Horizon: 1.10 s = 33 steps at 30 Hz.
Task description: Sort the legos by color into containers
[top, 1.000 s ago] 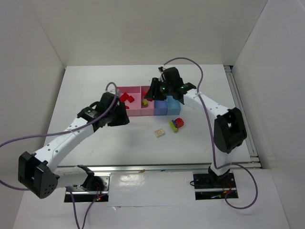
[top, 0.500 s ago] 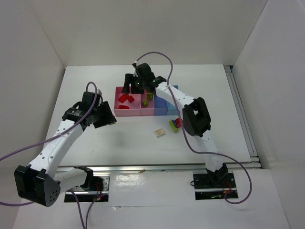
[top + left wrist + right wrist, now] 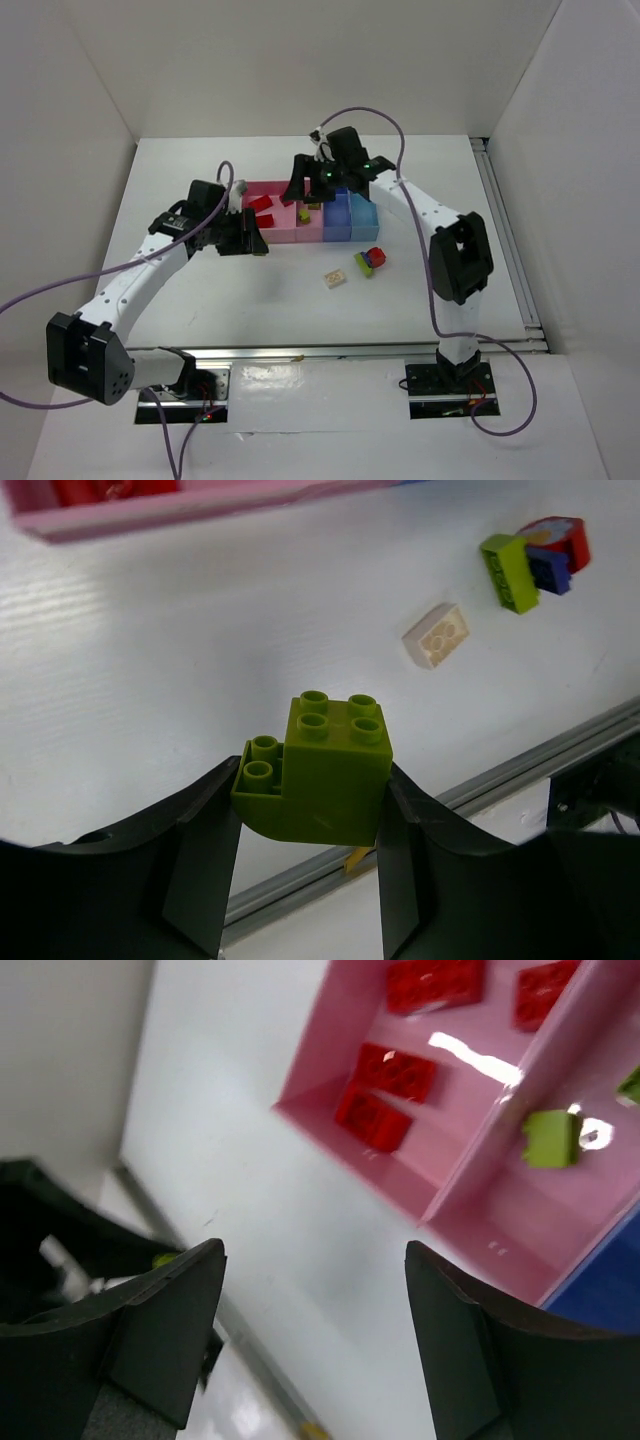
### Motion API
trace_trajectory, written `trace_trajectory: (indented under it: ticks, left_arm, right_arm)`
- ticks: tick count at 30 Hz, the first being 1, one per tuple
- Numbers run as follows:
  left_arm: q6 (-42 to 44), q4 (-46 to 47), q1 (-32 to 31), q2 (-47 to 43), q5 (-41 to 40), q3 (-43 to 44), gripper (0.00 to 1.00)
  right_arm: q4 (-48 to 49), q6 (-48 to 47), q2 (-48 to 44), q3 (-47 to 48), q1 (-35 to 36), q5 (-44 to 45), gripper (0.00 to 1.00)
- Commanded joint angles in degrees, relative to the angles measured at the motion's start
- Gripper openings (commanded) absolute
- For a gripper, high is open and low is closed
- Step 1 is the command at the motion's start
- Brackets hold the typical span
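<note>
My left gripper (image 3: 246,240) is shut on a lime green lego (image 3: 318,772), held above the table just in front of the containers. My right gripper (image 3: 308,186) hovers open and empty over the two pink bins (image 3: 285,236). In the right wrist view it (image 3: 315,1260) looks down on several red legos (image 3: 385,1095) in the left pink bin and a lime lego (image 3: 550,1138) in the second one. A periwinkle bin (image 3: 336,225) and a light blue bin (image 3: 364,218) continue the row. On the table lie a cream lego (image 3: 335,278) and a red, lime and blue clump (image 3: 370,260).
The table's metal front rail (image 3: 520,770) runs close below my left gripper. White walls enclose the table at the back and on both sides. The right arm's cable (image 3: 385,125) arches over the bins.
My right gripper has opened; it swung left over the pink bins and came back a little. My left gripper drew away to the left, then returned near the bins, still holding the lime lego.
</note>
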Motion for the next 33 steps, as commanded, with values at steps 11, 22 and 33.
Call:
trace_trajectory:
  ticks: [11, 22, 33]
  left_arm:
    - [9.9, 5.9, -6.3, 7.2, 7.6, 9.1, 0.0]
    - [11.8, 5.9, -8.6, 8.2, 4.0, 9.1, 0.0]
    - [11.2, 7.2, -8.6, 9.4, 0.2, 10.1, 0.0]
  right_arm:
    - [10.4, 5.6, -11.3, -18.1, 0.3, -24.1, 0.85]
    - [17.5, 9.6, -11.2, -22.1, 0.3, -30.5, 0.73]
    - [18.5, 10.2, -9.6, -22.6, 0.8, -37.1, 0.64]
